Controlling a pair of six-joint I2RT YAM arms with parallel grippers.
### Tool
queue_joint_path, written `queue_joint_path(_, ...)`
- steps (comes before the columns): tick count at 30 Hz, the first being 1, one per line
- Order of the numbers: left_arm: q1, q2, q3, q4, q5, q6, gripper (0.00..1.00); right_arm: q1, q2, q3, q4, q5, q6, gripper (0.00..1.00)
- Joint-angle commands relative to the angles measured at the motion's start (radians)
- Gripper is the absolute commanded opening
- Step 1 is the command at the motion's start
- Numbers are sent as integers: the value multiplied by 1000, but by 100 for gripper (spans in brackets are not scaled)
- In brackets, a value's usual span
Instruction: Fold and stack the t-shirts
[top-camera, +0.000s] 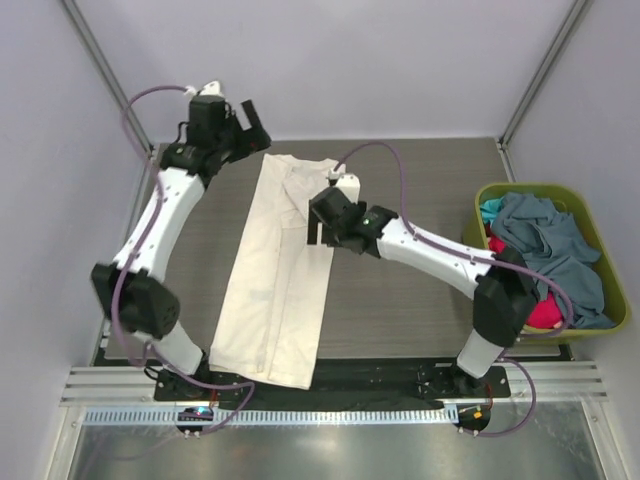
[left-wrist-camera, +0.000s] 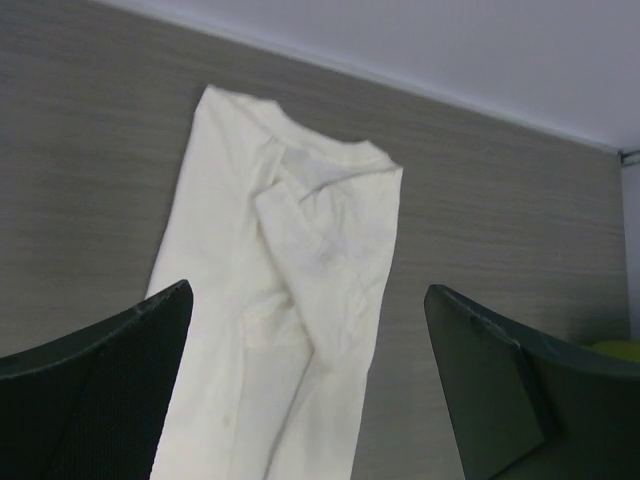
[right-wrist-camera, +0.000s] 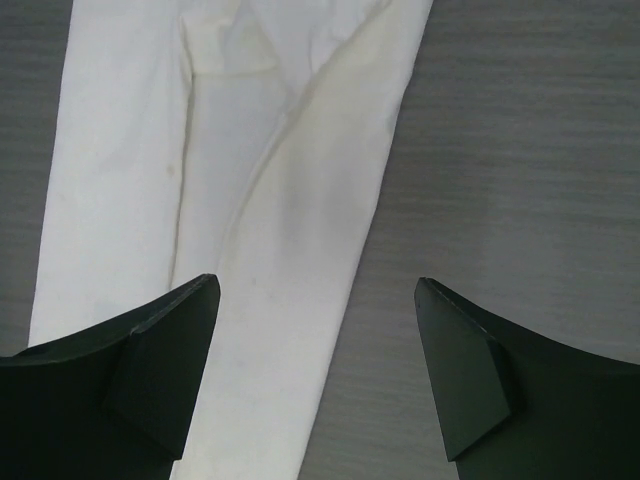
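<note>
The cream t-shirt lies on the table folded lengthwise into a long narrow strip, collar at the far end. My left gripper hovers open and empty beyond the collar end; in the left wrist view the shirt lies below between the fingers. My right gripper hovers open and empty over the strip's right edge near its middle; in the right wrist view the shirt's edge runs between the fingers. Grey-blue, teal and red-pink t-shirts lie bunched in the basket.
The olive-green plastic basket stands at the table's right edge. A sliver of it shows in the left wrist view. Bare dark wood-grain table lies between the shirt and the basket. Walls close off the back and sides.
</note>
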Motion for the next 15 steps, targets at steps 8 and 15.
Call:
queue_joint_path(8, 14, -608, -840, 96, -36, -185, 96, -163, 409, 443, 45, -211, -174, 83)
queue_joint_path(15, -2, -745, -1219, 245, 11, -274, 94, -225, 668, 652, 45, -335, -196, 81)
